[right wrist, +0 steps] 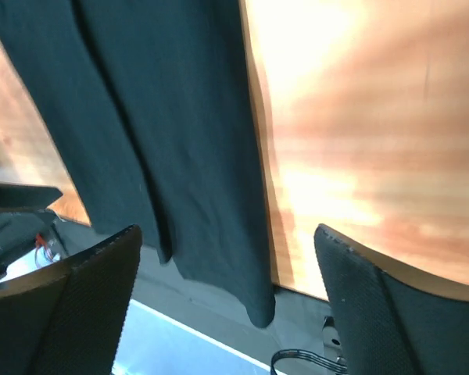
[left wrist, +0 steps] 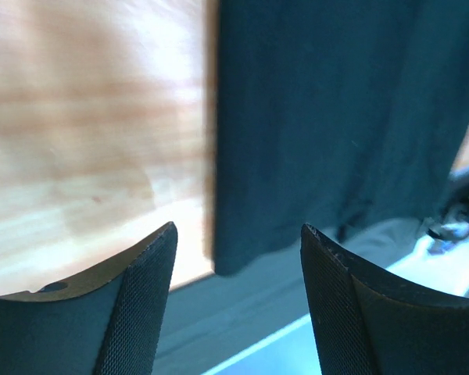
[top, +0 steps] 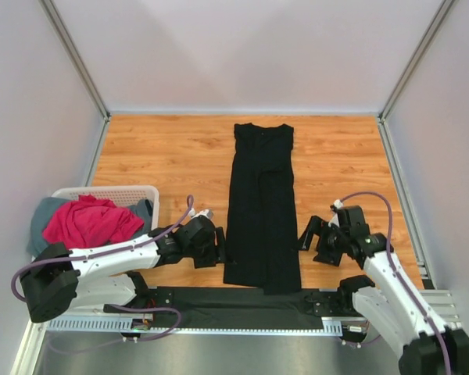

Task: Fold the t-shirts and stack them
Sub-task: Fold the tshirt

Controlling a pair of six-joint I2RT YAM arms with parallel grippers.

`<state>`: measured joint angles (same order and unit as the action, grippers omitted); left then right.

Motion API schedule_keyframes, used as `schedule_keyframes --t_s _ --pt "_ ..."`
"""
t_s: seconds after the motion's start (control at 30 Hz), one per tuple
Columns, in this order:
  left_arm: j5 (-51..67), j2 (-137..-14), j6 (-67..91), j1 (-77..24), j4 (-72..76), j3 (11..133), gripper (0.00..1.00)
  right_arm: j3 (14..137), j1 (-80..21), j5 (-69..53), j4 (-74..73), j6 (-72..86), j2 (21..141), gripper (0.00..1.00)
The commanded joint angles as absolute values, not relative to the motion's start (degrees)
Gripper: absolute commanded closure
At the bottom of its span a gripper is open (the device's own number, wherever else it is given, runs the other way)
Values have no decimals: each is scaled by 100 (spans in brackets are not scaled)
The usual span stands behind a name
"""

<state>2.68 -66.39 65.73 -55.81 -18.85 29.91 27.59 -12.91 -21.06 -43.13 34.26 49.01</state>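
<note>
A black t-shirt (top: 262, 207) lies folded into a long narrow strip down the middle of the wooden table, its near end hanging slightly over the front edge. My left gripper (top: 221, 248) stands open just left of the strip's near end; the left wrist view shows the black t-shirt (left wrist: 336, 125) ahead of the open fingers (left wrist: 144, 301). My right gripper (top: 306, 234) stands open just right of the strip, and the black t-shirt (right wrist: 172, 133) lies flat on the table in front of its fingers (right wrist: 371, 312), which hold nothing. A magenta-pink t-shirt (top: 90, 221) and a grey one (top: 41, 223) sit piled in the basket.
A white slotted basket (top: 133, 193) stands at the near left beside the left arm. A black mat (top: 219, 308) runs along the front rail between the arm bases. Grey walls enclose the table on three sides.
</note>
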Motion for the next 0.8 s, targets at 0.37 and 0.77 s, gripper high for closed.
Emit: schedule_keyframes --t_s 0.37,0.77 --pt "-281 -6381 7822 -6240 -1723 2540 32 1178 -1450 -2699 -5062 4254 2996 28" --pt "-413 -6750 8218 -6416 -1617 2531 36 1371 -1722 -2479 -4983 3674 4331 42"
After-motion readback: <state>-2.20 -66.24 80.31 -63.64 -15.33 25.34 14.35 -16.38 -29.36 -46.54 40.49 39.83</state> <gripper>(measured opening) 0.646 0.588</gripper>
